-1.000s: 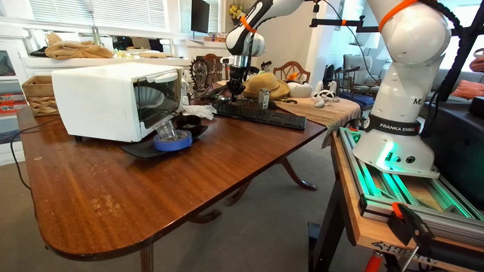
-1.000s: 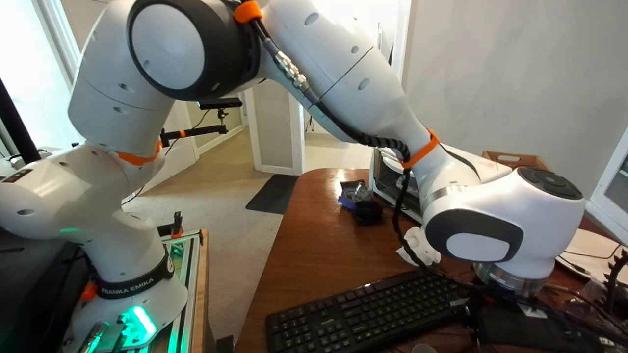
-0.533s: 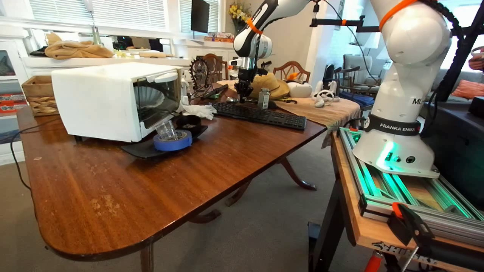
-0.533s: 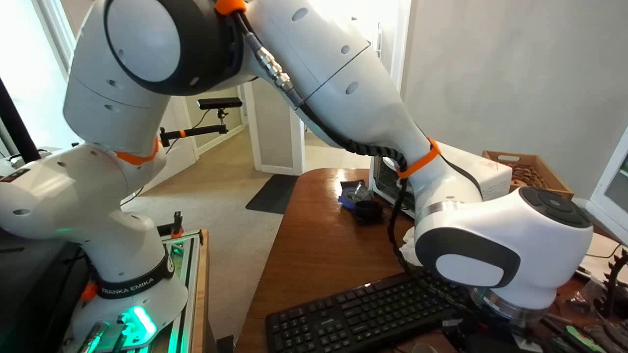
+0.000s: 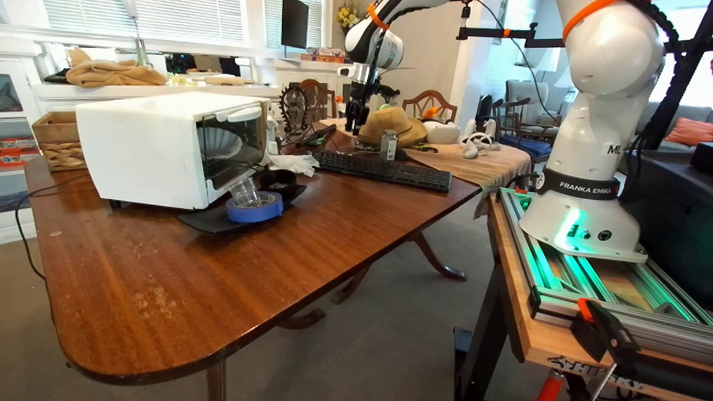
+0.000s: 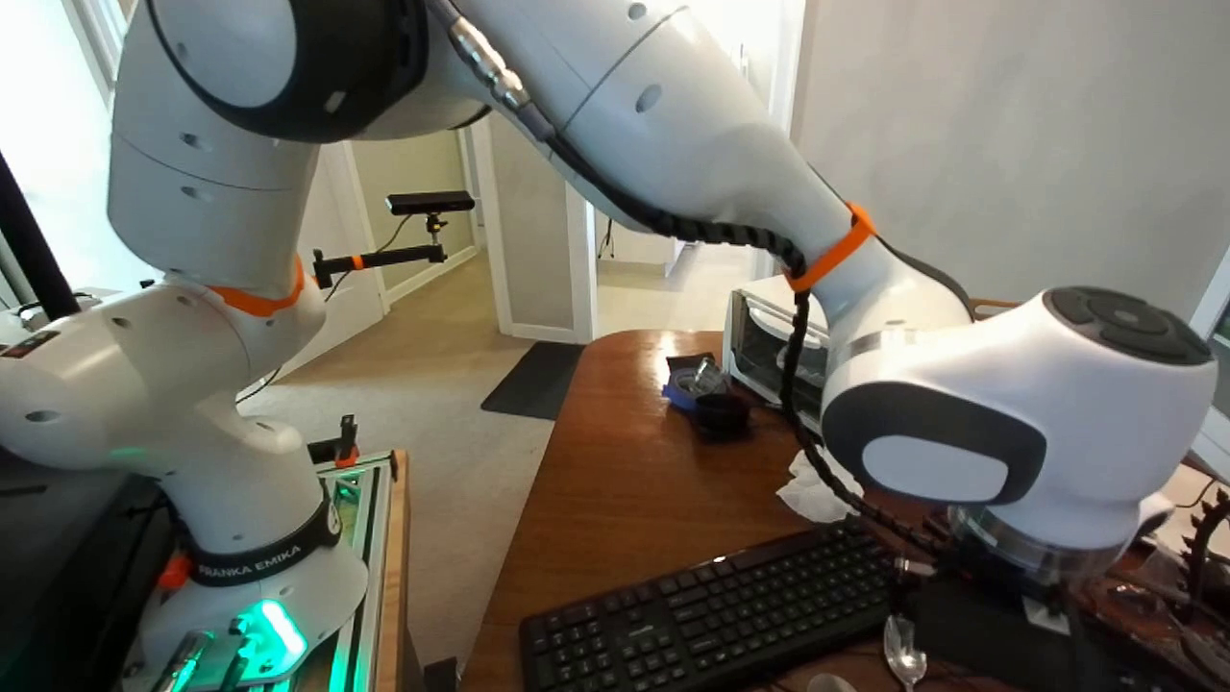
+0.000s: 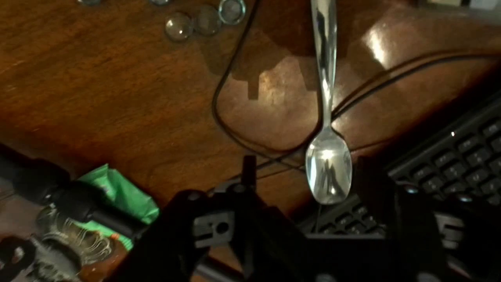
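Observation:
My gripper (image 7: 306,158) stands open in the wrist view, its fingers (image 7: 249,170) well apart. A shiny metal spoon (image 7: 328,168) shows in the gap between them, its bowl toward me and its handle running to the top edge; neither finger touches it. Black cable (image 7: 219,94) passes beneath the spoon's neck. In an exterior view the same spoon (image 6: 905,658) appears low beside the keyboard (image 6: 711,615); whether it lies fully on the table cannot be told. The gripper (image 5: 355,128) hangs above the far end of the keyboard (image 5: 384,170) in an exterior view.
Clear glass beads (image 7: 179,26) and a green packet (image 7: 117,192) lie on the table near the spoon. A small jar (image 5: 389,146) and a straw hat (image 5: 392,127) stand behind the keyboard. A white toaster oven (image 5: 145,150), blue tape (image 5: 255,211) and a black bowl (image 5: 278,184) are farther along.
The gripper has risen from close over the table, and its fingers have parted. The spoon, unseen earlier in the exterior views, now shows beside the keyboard, apart from the fingers.

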